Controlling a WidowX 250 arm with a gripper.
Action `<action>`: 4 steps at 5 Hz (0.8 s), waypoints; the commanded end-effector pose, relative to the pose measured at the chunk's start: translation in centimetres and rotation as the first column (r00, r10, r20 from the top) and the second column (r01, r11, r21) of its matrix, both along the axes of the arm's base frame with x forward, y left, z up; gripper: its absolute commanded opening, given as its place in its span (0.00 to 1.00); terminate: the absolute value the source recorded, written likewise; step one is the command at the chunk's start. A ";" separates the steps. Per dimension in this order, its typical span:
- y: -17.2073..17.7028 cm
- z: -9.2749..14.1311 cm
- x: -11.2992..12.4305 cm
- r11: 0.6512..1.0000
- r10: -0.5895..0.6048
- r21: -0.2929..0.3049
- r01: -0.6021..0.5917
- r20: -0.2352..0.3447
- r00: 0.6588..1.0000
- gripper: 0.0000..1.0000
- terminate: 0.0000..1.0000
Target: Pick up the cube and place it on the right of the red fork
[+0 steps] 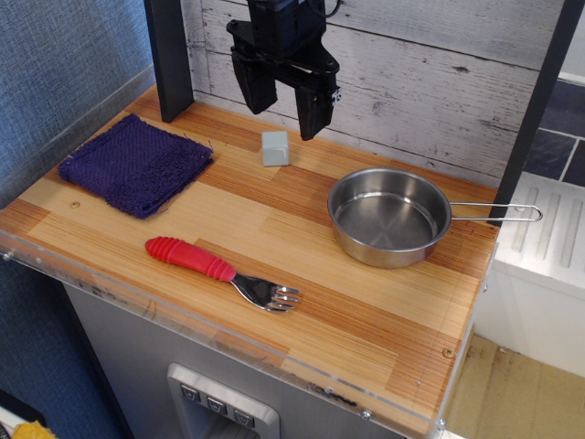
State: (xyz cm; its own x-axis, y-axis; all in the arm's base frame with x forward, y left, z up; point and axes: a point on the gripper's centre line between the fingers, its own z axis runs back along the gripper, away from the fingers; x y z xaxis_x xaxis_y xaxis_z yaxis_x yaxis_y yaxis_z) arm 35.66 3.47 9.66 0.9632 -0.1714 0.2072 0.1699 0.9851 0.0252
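Near front edge — red fork (223,272) | tines point right, handle left

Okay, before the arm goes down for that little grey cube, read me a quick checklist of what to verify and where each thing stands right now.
1. Hand open wide enough for the cube: ok, fingers spread.
2. Hand centred above the cube: ok roughly; depth cannot tell from one view.
3. Cube free of neighbours: ok, apart from the purple cloth and the steel pan.
4. Cube resting flat: ok.
5. Bare wood right of the red fork: ok.
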 end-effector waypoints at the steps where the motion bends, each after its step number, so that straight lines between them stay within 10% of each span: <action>1: 1.1 0.7 2.9 0.938 0.348 -0.025 -0.347 0.050 0.936 1.00 0.00; 4: 2.4 -3.2 4.8 0.826 0.562 0.052 -0.561 0.008 0.827 1.00 0.00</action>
